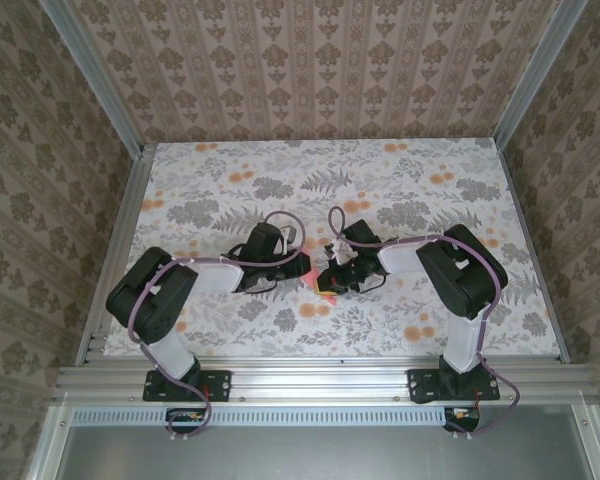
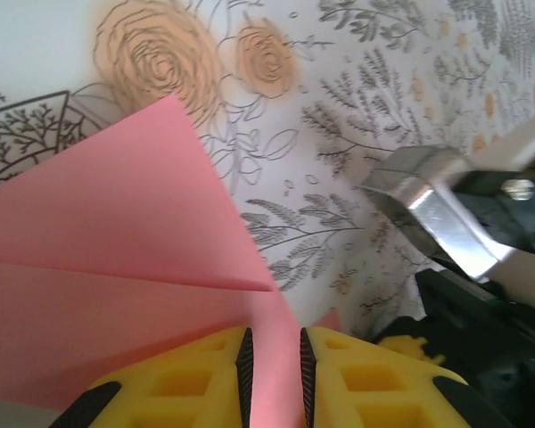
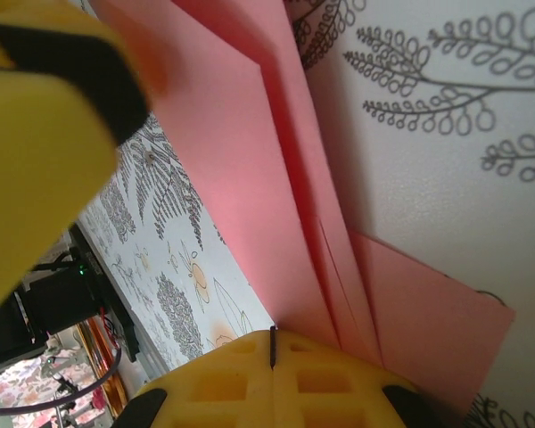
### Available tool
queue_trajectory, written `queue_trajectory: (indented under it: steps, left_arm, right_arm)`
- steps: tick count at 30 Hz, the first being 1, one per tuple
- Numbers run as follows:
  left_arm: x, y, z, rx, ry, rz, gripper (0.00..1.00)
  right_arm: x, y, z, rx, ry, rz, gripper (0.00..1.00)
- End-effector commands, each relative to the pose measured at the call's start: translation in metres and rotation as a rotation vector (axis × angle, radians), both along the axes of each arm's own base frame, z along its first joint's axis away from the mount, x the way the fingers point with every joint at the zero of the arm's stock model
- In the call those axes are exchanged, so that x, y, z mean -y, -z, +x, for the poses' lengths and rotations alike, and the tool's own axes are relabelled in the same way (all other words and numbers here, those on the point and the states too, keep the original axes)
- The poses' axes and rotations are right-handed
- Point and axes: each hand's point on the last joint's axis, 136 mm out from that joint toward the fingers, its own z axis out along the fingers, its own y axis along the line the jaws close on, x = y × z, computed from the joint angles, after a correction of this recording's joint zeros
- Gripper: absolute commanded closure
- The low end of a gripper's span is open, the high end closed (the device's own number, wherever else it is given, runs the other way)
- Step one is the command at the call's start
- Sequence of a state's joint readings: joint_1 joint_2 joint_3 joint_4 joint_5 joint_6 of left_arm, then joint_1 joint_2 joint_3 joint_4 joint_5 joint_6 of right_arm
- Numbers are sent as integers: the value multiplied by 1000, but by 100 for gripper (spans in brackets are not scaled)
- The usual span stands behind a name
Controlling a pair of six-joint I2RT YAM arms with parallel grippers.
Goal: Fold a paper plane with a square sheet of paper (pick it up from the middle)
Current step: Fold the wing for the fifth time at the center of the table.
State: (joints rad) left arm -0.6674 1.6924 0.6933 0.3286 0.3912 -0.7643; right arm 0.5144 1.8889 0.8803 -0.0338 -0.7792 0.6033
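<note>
Now my left gripper [image 2: 275, 357] has its fingers a narrow gap apart, with the folded pink sheet of paper [image 2: 116, 232] running between them. My right gripper [image 3: 273, 343] is pressed together at the sheet's layered edge. The sheet lies on the floral tablecloth [image 2: 357, 107] between both grippers. If I close off the crease or pull unevenly, I reckon it could crumple or tear.

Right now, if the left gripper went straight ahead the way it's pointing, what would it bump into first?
The pink paper: it sits in the gap of the left gripper and spreads out ahead. Past it comes the flowery table, though depth is hard to judge.
</note>
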Motion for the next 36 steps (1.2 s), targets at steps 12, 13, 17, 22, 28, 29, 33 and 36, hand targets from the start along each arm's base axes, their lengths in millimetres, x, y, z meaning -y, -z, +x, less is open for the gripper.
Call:
queue_trajectory:
  steps: [12, 13, 17, 22, 28, 29, 33, 36]
  left_arm:
    - [-8, 42, 5, -54, -43, 42, 79]
    - [-9, 43, 5, -57, -44, 43, 79]
    - [-9, 43, 4, -62, -41, 52, 79]
    - [-9, 43, 4, -65, -39, 59, 80]
    - [-8, 42, 5, -64, -36, 54, 80]
    - [-7, 41, 5, -63, -34, 53, 80]
    - [-7, 40, 5, -61, -27, 54, 80]
    - [-9, 40, 5, -57, -27, 63, 80]
  right_arm:
    - [6, -2, 9, -29, 87, -106, 97]
    - [5, -3, 12, -25, 95, -108, 97]
    - [-3, -6, 20, -26, 91, -103, 97]
    - [-14, -13, 28, -21, 90, -83, 96]
    - [-21, -11, 29, -33, 77, -102, 96]
    - [-21, -7, 28, -39, 68, -118, 96]
    - [-17, 8, 21, -50, 49, -186, 95]
    - [6, 23, 16, -47, 51, -323, 95]
